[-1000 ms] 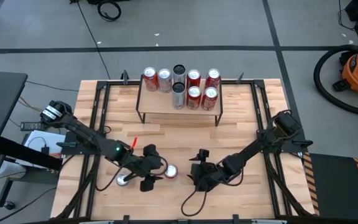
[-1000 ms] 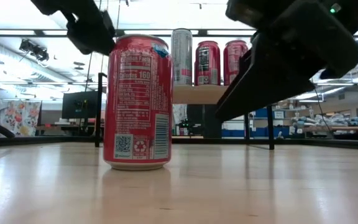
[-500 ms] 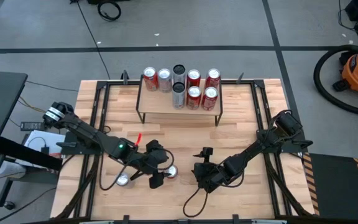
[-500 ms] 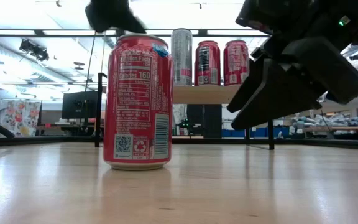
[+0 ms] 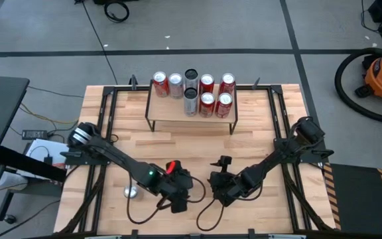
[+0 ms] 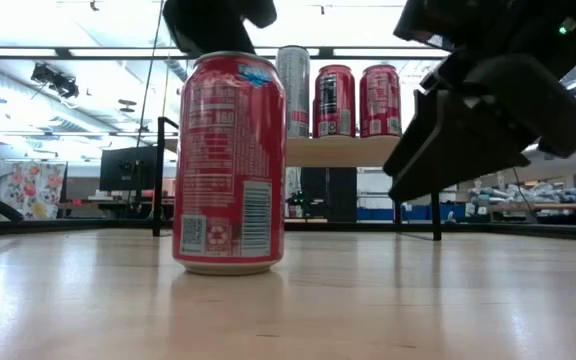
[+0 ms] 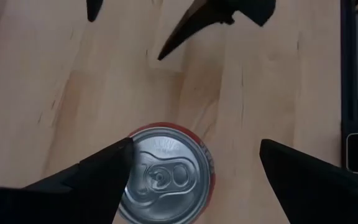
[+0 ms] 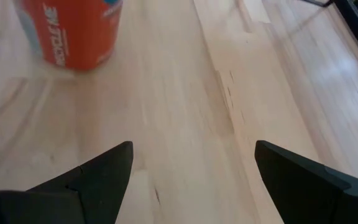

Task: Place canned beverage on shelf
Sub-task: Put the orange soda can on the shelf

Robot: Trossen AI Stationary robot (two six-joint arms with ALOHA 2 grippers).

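A red can stands upright on the tabletop near its front edge, well short of the shelf; the left gripper hangs directly above it, fingers spread wide with the silver lid between them, gripping nothing; the right gripper sits just at the can's 3 o'clock in the high view, fingers likewise wide apart and empty; the shelf stands at 12 o'clock, well apart, carrying eight cans; another can's silver top shows at 9 o'clock.
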